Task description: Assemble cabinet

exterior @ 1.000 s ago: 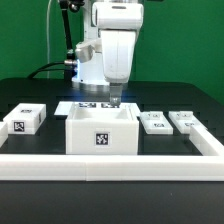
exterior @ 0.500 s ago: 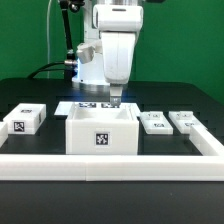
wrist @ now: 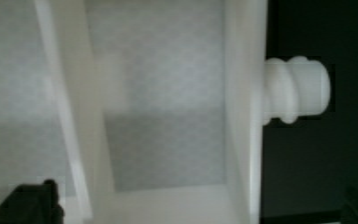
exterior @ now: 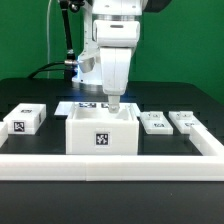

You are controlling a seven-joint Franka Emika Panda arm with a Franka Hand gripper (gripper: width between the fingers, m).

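Five white tagged parts sit on the black bench (exterior: 40, 92) in the exterior view. Far left there's a small block (exterior: 25, 120), then the big open-topped cabinet box (exterior: 101, 138) in the middle. Right of it are a panel piece (exterior: 153, 122) and a second panel (exterior: 184, 120) just beside it. The arm (exterior: 115, 55) hangs over the box's rear wall, jaws spread wide, not clamped on anything. The wrist view is mostly white box wall, plus a ribbed knob (wrist: 300, 88).
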